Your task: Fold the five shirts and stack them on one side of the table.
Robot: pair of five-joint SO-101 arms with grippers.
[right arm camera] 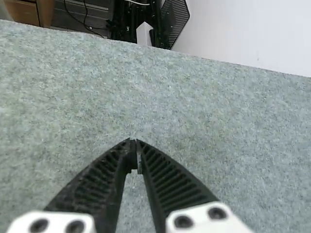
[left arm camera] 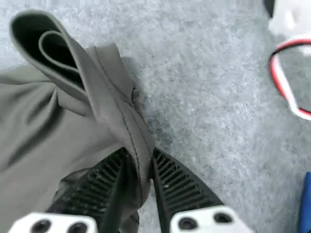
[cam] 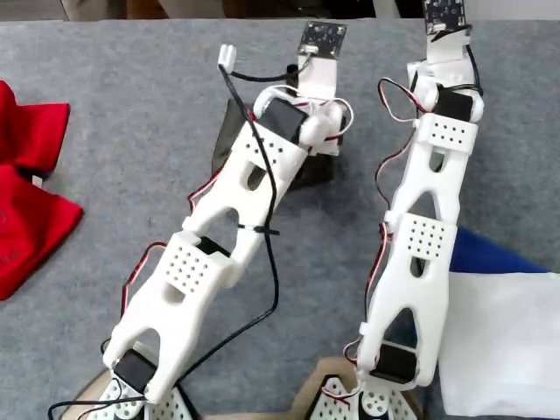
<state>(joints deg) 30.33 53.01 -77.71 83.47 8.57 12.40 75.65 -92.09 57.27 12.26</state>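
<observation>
On the grey surface [right arm camera: 228, 111], an olive shirt [left arm camera: 43, 131] pinched.
Left gripper [left arm camera: 139, 167] clamps the shirt's fold; right gripper [right arm camera: 134, 153] hovers pressed together, holding nothing.

Mostly hidden under left arm [cam: 262, 162]: grey shirt [cam: 226, 144]; red shirt [cam: 26, 219] cropped

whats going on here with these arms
The left gripper has its jaws shut on an edge of a dark grey fabric shirt on the grey felt table. The right gripper hangs over bare table, jaws shut and empty. A red cloth shirt lies at one side, a white cloth shirt and a blue cloth shirt at the other.
</observation>
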